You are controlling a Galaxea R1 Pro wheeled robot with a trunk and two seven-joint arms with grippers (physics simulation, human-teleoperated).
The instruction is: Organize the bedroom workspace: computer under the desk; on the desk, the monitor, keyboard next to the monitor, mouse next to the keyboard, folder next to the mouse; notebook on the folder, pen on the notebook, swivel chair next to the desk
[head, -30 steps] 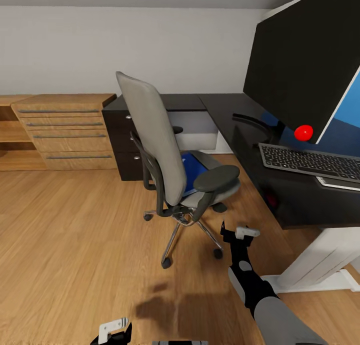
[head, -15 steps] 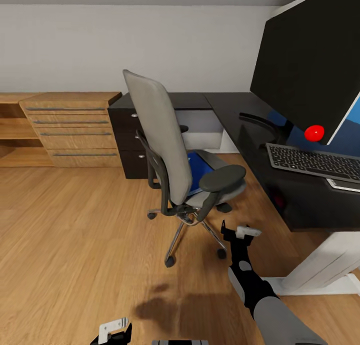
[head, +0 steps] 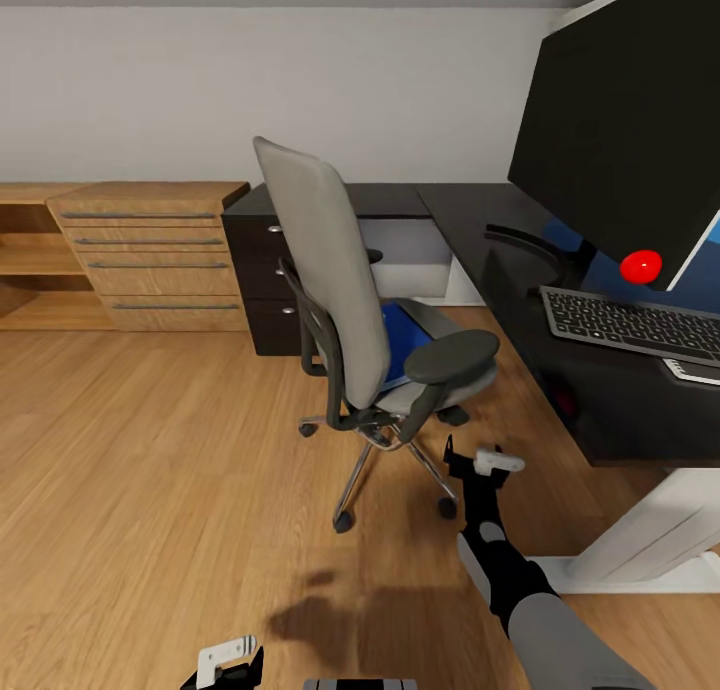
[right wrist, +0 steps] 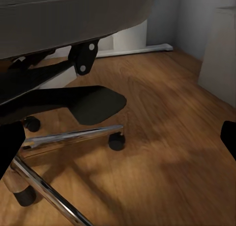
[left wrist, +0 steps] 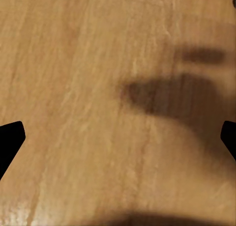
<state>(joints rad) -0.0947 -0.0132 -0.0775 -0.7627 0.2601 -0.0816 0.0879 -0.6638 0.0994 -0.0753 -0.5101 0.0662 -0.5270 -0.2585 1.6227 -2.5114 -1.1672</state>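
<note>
The right gripper (head: 482,462) hangs low in front of the robot, just above the wooden floor (head: 150,450) and near the casters of the swivel chair (head: 345,300); its fingers stand apart with nothing between them, their dark tips at either edge of the right wrist view, which looks under the chair's grey seat at a black paddle-shaped lever, the chrome legs and a caster. The left gripper (head: 228,660) sits at the lower edge of the head view, pointing down at bare floor, and its fingers are likewise spread wide and empty (the left wrist view has planks and the arm's own shadow between the two tips). The chair stands on the floor, its tall back towards the robot's left and its seat towards the desk (head: 480,230), close to the desk's inner corner but not tucked in. The blue folder (head: 405,340) lies flat on the seat, partly hidden by the backrest and the near armrest. On the black desk top to the right, the monitor (head: 630,140) stands on its round-based stand, with the keyboard (head: 625,325) lying just in front of it near the edge. A light wooden drawer unit (head: 150,255) stands against the back wall to the left of the desk's black drawers.
</note>
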